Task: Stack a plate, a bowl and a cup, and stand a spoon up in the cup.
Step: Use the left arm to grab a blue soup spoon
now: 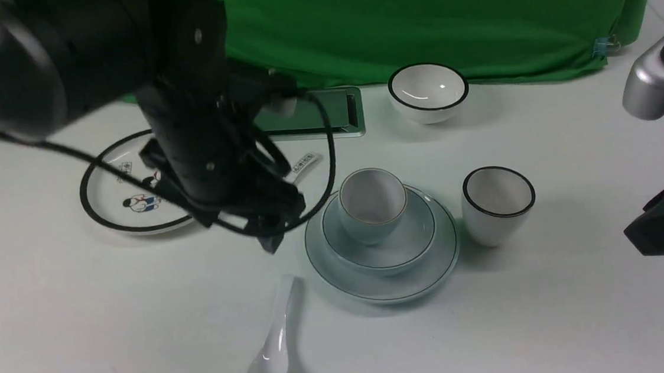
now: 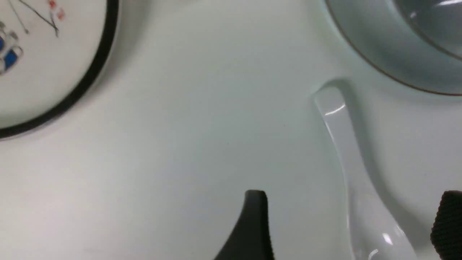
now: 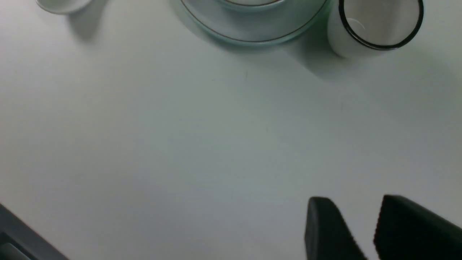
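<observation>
White tabletop [image 1: 141, 320] runs back to a green cloth backdrop [image 1: 414, 20]. The left gripper [image 2: 353, 196] hangs low over the table, jaws spread wide and holding nothing. In its wrist view the plain white soup spoon [image 2: 346, 151] lies flat between the two fingers, scoop end nearest them and handle reaching toward the stack. Near the handle tip sits the pale blue-green plate [image 1: 375, 290], with the shallow bowl [image 1: 416, 236] on it and the handleless cup [image 1: 372, 204] upright in the bowl. Stacking looks finished, so picking up the spoon is the step in hand. The next move calls for lowering, closing across the slick, narrow handle, lifting and tipping it into the cup. The right gripper [image 3: 355, 198] waits well apart, jaws slightly parted and empty.
</observation>
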